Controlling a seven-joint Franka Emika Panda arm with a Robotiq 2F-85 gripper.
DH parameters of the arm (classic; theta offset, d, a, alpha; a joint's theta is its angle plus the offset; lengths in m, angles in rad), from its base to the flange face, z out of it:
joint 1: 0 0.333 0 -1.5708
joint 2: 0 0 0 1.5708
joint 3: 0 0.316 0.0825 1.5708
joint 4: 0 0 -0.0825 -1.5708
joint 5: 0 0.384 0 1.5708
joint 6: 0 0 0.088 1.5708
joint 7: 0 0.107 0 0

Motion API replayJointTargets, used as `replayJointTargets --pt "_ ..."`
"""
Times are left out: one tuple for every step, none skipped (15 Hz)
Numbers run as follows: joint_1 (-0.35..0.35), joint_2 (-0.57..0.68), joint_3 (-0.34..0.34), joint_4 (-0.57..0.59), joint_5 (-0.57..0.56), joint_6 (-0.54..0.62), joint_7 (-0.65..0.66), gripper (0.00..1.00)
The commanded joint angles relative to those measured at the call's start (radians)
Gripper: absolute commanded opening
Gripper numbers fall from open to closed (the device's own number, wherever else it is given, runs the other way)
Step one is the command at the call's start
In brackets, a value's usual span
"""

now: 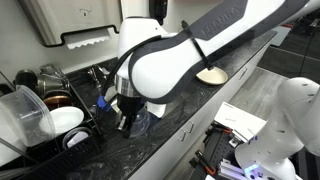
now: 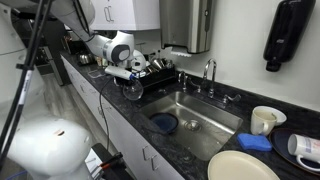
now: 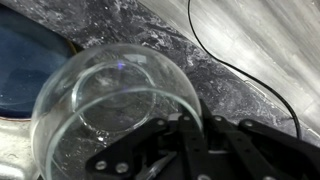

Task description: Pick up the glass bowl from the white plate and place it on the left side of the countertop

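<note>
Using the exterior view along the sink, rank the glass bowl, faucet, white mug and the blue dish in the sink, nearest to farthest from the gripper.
1. glass bowl, held at the gripper.
2. blue dish, low in the sink.
3. faucet, behind the sink.
4. white mug, farthest, past the sink.

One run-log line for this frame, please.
gripper: shut on glass bowl rim | bowl: at countertop beside sink, contact unclear | release: not yet done

Glass bowl [image 3: 115, 110] cropped by the wrist view's lower edge, gripper [image 3: 186, 128] fingertips blurred against its rim, cream plate [image 2: 243, 167] at the countertop's [image 2: 215, 150] front edge cut off.
</note>
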Motion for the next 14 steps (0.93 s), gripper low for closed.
replayJointTargets --pt "-0.004 0.105 0.035 0.088 0.038 0.01 -0.044 0.02" --pt "-0.007 0.127 0.043 0.101 0.035 0.01 -0.042 0.02" --pt "-0.009 0.145 0.051 0.113 0.032 0.01 -0.041 0.02" --pt "-0.01 0.163 0.058 0.125 0.028 0.009 -0.038 0.02" --pt "-0.011 0.181 0.065 0.136 0.024 0.009 -0.036 0.02" --pt "-0.011 0.198 0.071 0.146 0.019 0.011 -0.032 0.02" --pt "-0.01 0.215 0.077 0.155 0.01 0.015 -0.026 0.02" --pt "-0.01 0.233 0.081 0.166 -0.001 0.017 -0.019 0.02" --pt "-0.012 0.251 0.082 0.178 -0.013 0.017 -0.016 0.02" --pt "-0.013 0.266 0.083 0.187 -0.022 0.018 -0.015 0.02" --pt "-0.014 0.28 0.082 0.196 -0.032 0.021 -0.01 0.02" --pt "-0.014 0.293 0.08 0.203 -0.046 0.025 -0.001 0.02" --pt "-0.015 0.302 0.078 0.209 -0.061 0.026 0.007 0.02" --pt "-0.016 0.311 0.077 0.215 -0.075 0.028 0.014 0.02"
